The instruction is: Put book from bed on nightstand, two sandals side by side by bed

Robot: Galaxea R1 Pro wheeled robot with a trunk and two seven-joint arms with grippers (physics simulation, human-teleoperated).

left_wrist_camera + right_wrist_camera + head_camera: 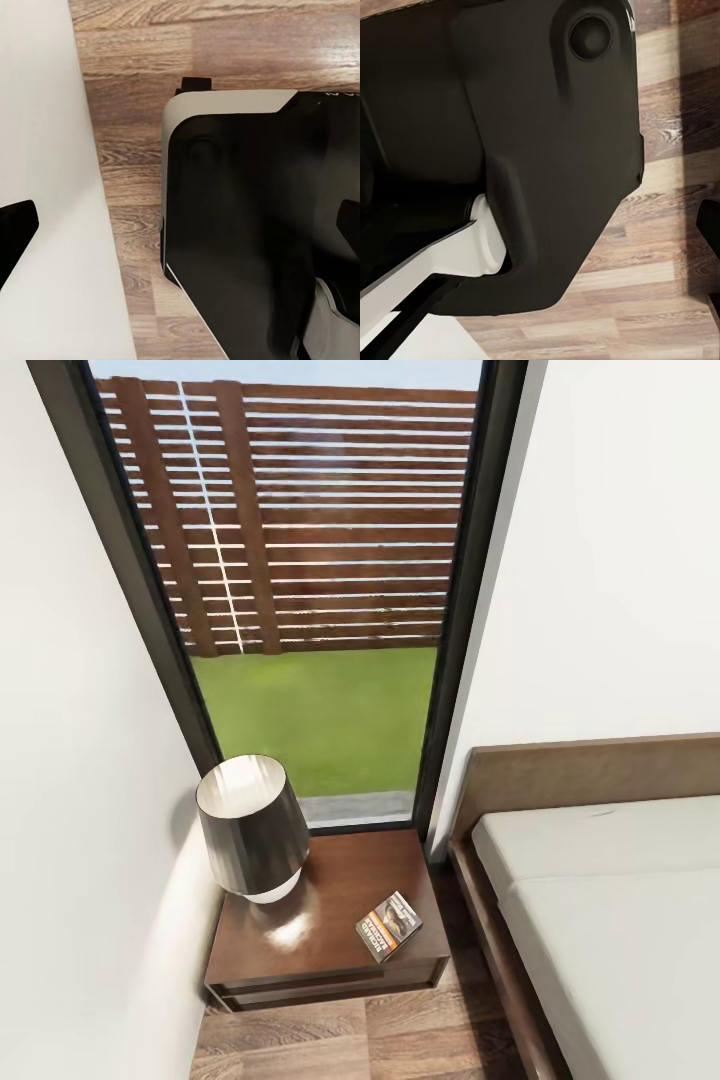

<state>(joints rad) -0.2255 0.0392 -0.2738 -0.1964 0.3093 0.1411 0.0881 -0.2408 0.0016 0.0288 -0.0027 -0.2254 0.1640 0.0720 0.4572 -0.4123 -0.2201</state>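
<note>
The book (389,925) lay flat on the nightstand (330,930), near the front corner on the bed side, its cover up and turned at a slant, well apart from the dark-shaded lamp (252,825) that stood toward the wall. The bed (600,920) sat just beside the nightstand, with a narrow strip of wood floor (400,1040) between them, and a tall window (310,590) rose behind the surface. Judging by how things lay, the book half of the task looked done, and the sandals were the part left. In the left wrist view one dark fingertip (15,232) showed at the edge and another at the opposite edge, wide apart with nothing between them, so the left claw (180,232) read as released and empty, pointed down past the robot's own black-and-white body (247,225) at the floor. In the right wrist view a single dark tip (711,225) showed at the edge, and whether that claw was released or clenched could not be told. To do the next step well, the base would probably have to back away squarely, without brushing the nightstand or nudging the book off its corner, and then turn to search the floor around the bed for the blue pair.
</note>
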